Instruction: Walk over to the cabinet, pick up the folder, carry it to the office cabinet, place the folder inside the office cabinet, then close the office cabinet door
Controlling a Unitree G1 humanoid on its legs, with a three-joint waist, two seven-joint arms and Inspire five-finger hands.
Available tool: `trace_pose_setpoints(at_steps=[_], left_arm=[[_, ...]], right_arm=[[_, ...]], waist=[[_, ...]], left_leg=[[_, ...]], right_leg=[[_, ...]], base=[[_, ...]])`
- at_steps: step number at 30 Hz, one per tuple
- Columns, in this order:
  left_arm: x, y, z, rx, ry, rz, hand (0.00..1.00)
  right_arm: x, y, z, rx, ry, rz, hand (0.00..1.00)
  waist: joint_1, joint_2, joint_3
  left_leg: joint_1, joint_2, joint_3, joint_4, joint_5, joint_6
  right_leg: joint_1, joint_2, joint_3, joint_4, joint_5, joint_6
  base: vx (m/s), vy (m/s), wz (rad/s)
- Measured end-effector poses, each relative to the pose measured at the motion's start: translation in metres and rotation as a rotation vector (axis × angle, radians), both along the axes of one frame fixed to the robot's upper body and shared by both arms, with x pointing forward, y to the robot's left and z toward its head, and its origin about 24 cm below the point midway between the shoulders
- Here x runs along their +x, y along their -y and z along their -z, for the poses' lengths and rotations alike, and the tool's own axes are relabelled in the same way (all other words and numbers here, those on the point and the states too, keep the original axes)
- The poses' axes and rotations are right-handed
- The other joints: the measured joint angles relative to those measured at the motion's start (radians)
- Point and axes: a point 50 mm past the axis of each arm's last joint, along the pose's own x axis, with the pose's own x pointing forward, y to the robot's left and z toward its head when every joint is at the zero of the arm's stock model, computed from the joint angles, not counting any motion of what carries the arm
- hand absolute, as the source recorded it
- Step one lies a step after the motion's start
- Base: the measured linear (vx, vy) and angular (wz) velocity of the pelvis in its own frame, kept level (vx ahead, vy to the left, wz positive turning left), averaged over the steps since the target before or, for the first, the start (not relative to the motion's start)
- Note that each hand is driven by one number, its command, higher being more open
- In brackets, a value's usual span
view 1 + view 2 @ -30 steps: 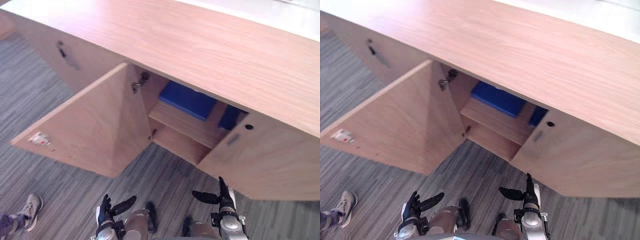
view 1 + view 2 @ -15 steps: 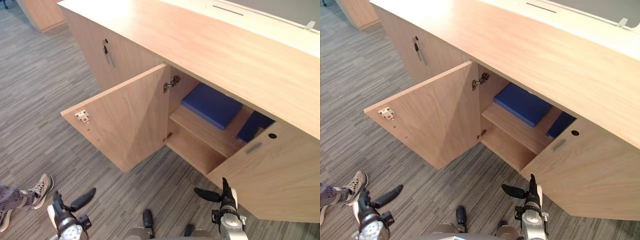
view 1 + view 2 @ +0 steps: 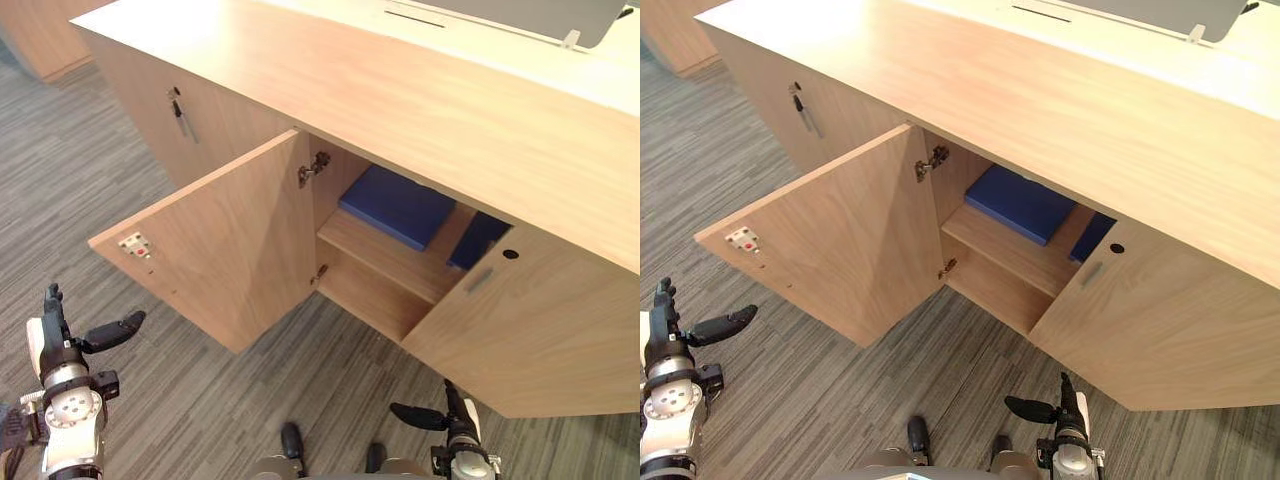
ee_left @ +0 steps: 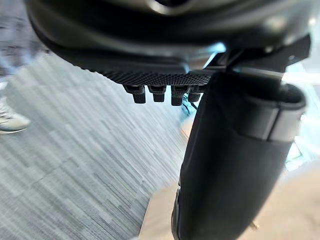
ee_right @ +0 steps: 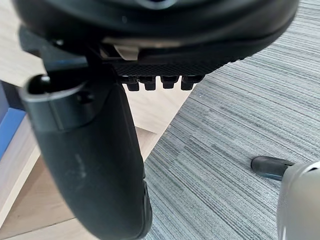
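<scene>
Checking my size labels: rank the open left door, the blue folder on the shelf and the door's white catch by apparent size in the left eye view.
1. Open left door.
2. Blue folder.
3. White catch, by far the smallest.

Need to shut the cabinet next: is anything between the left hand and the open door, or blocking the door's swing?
Nothing visible. Bare carpet lies between the left hand and the open left door. The blue folder lies on the shelf, back from its front edge, so the swing looks free. The right door also stands ajar.
</scene>
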Motion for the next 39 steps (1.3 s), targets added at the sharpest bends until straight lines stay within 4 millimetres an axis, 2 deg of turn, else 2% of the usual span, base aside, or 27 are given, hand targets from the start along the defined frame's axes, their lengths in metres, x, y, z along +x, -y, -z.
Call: trace_pose_setpoints(at_steps=[7, 11, 14, 19, 23, 27, 32, 34, 36, 37, 39], left_arm=[[0.027, -0.003, -0.025, 0.111, 0.005, 0.069, 1.00], [0.031, 0.001, -0.026, 0.116, -0.005, 0.091, 1.00], [0.035, 0.015, -0.022, 0.102, 0.008, 0.137, 1.00], [0.024, 0.054, -0.004, -0.022, 0.085, 0.182, 1.00], [0.000, 0.107, 0.026, -0.241, 0.138, 0.216, 1.00], [-0.025, 0.149, 0.058, -0.430, 0.072, 0.233, 1.00], [-0.030, 0.188, 0.077, -0.545, -0.026, 0.346, 1.00], [-0.031, 0.203, 0.081, -0.572, -0.049, 0.402, 1.00], [-0.028, 0.218, 0.081, -0.589, -0.064, 0.467, 1.00], [-0.022, 0.221, 0.079, -0.582, -0.063, 0.475, 1.00], [-0.014, 0.221, 0.077, -0.574, -0.053, 0.471, 1.00]], right_arm=[[-0.005, 0.005, 0.002, -0.009, -0.021, -0.012, 1.00], [-0.012, 0.005, 0.005, -0.002, -0.049, -0.020, 1.00], [-0.015, 0.003, 0.007, 0.009, -0.062, -0.021, 1.00], [-0.017, 0.002, 0.008, 0.012, -0.067, -0.015, 1.00], [-0.016, -0.002, 0.009, 0.032, -0.061, 0.006, 1.00], [-0.011, -0.008, 0.008, 0.053, -0.046, 0.020, 1.00], [-0.004, -0.012, 0.005, 0.050, -0.021, 0.001, 1.00], [0.003, -0.015, 0.001, 0.047, 0.013, -0.017, 1.00], [0.012, -0.018, -0.004, 0.046, 0.044, -0.039, 1.00], [0.017, -0.020, -0.007, 0.045, 0.063, -0.054, 1.00], [0.016, -0.020, -0.007, 0.042, 0.063, -0.061, 1.00]], waist=[[-0.004, 0.015, -0.005], [-0.006, 0.019, -0.006], [0.000, 0.019, -0.006], [0.002, 0.021, -0.008], [0.003, 0.022, -0.010], [0.003, 0.022, -0.011], [-0.004, 0.021, -0.011], [-0.024, 0.021, -0.011], [-0.047, 0.021, -0.011], [-0.082, 0.022, -0.011], [-0.115, 0.023, -0.012]], left_leg=[[0.020, 0.015, -0.002, 0.000, 0.000, 0.000], [0.011, 0.024, -0.013, -0.005, -0.002, -0.004], [0.003, 0.022, -0.018, -0.006, -0.002, -0.006], [0.001, 0.008, -0.021, -0.006, -0.004, -0.009], [0.001, -0.003, -0.017, -0.006, -0.004, -0.006], [0.015, -0.002, 0.021, -0.006, -0.005, 0.000], [0.025, 0.011, 0.083, -0.004, -0.018, -0.012], [0.023, 0.018, 0.139, -0.001, -0.023, -0.014], [0.015, 0.022, 0.211, 0.000, -0.032, -0.025], [0.003, 0.022, 0.244, -0.003, -0.039, -0.036], [-0.005, 0.024, 0.264, -0.005, -0.039, -0.038]], right_leg=[[0.000, 0.014, 0.051, -0.005, 0.007, -0.011], [-0.017, 0.021, 0.051, 0.004, 0.010, -0.014], [-0.031, 0.019, 0.052, 0.015, 0.011, -0.012], [-0.033, 0.007, 0.055, 0.012, 0.013, -0.009], [-0.033, -0.004, 0.064, 0.009, 0.020, 0.002], [-0.038, -0.001, 0.106, 0.008, 0.030, 0.006], [-0.063, 0.013, 0.170, 0.012, 0.045, 0.007], [-0.098, 0.022, 0.230, 0.017, 0.050, 0.004], [-0.143, 0.037, 0.304, 0.014, 0.063, 0.016], [-0.168, 0.038, 0.320, 0.010, 0.064, 0.015], [-0.184, 0.038, 0.323, -0.003, 0.069, 0.008]], base=[[0.04, -0.029, -0.19], [-0.05, -0.011, 0.01], [-0.09, 0.023, 0.03], [-0.04, 0.055, 0.03], [0.00, 0.059, -0.01], [0.01, 0.035, -0.24], [-0.03, 0.010, -0.42], [-0.05, -0.001, -0.84], [-0.07, 0.000, -1.03], [-0.08, -0.009, -0.83], [-0.05, -0.018, -0.60]])
